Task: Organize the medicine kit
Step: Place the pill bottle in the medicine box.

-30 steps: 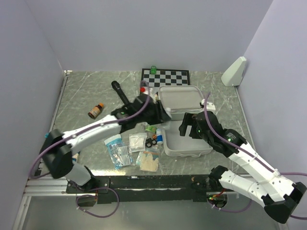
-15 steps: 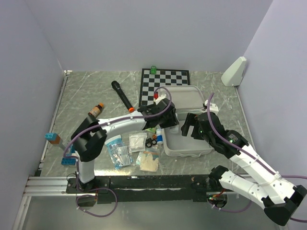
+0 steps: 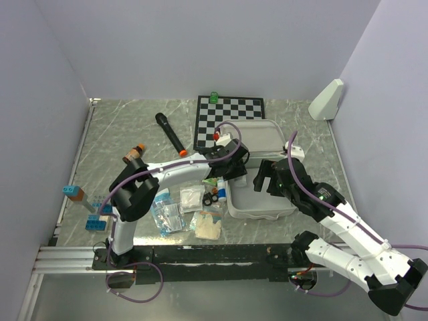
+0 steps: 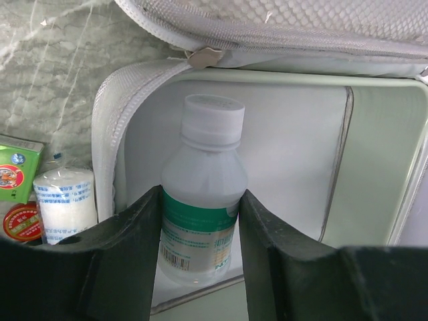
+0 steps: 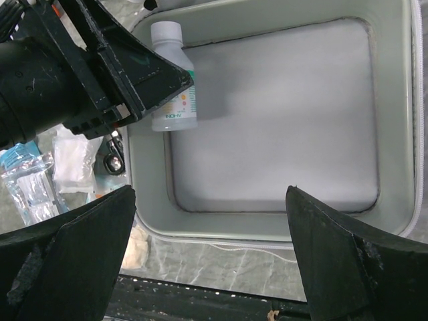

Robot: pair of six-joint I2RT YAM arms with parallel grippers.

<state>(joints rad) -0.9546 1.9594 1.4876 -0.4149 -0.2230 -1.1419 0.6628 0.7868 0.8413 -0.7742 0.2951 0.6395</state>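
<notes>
While the left hand (image 4: 200, 195) clamps a bottle (image 4: 204, 167), the open medicine kit (image 4: 294, 154) lies just beneath.

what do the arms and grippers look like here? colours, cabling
Left arm and right arm: white links, black joints, a purple cable looping along each. Left gripper and right gripper: black, with broad wedge-shaped matte fingers.

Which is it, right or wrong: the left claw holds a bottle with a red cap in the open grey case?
Wrong in one thing: the cap is white, not red. The left wrist view shows the left gripper holding the bottle, white cap on, in the open medicine kit.
</notes>
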